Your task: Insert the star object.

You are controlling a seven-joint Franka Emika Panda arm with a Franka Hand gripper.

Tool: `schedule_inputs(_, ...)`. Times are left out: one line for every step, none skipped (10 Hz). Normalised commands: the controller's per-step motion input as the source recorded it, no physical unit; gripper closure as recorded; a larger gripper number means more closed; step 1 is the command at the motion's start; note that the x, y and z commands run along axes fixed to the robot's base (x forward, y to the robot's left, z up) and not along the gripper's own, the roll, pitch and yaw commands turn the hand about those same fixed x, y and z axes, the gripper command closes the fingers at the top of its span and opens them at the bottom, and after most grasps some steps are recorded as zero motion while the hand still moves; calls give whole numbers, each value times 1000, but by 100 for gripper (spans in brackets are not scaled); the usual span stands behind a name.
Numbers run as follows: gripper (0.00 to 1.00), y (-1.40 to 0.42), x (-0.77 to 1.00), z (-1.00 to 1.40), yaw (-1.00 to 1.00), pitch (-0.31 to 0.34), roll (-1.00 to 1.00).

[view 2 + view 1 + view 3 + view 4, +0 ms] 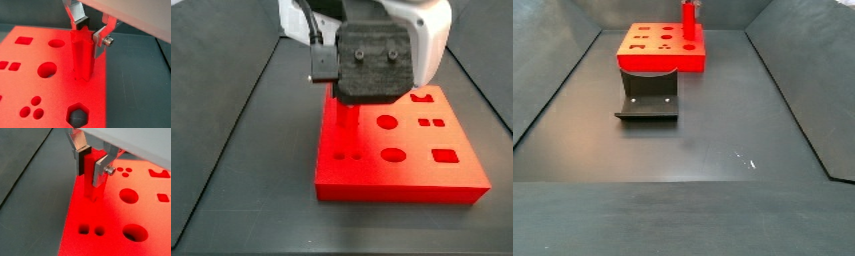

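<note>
The star object (90, 180) is a slim bright red peg with a star-shaped end (80, 52). It stands upright between the fingers of my gripper (91, 168), which is shut on its upper part, as a wrist view (88, 34) shows too. Its lower end meets the top of the big red block (113, 223) close to one edge; any hole under it is hidden. In a side view my gripper (372, 60) hides most of the peg above the block (405, 165). In a side view the peg (688, 22) stands near the block's right edge (657, 52).
The block has round, square, hexagonal and other shaped holes (47, 70). The dark fixture (648, 101) stands on the floor in front of the block. Dark sloping walls (553, 90) enclose the grey floor.
</note>
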Motion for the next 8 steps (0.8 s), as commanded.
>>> schedule_inputs(100, 0, 49, -1000, 0, -86, 67)
schedule_inputs(100, 0, 26, -1000, 0, -87, 60)
schedule_inputs(100, 0, 17, -1000, 0, -120, 6)
schedule_inputs(100, 0, 0, -1000, 0, -76, 49)
schedule_inputs(100, 0, -37, -1000, 0, -19, 30)
schedule_inputs(100, 0, -60, -1000, 0, -11, 20)
schedule_inputs(100, 0, -54, -1000, 0, -11, 19)
schedule_inputs(100, 0, -17, -1000, -17, -27, 24)
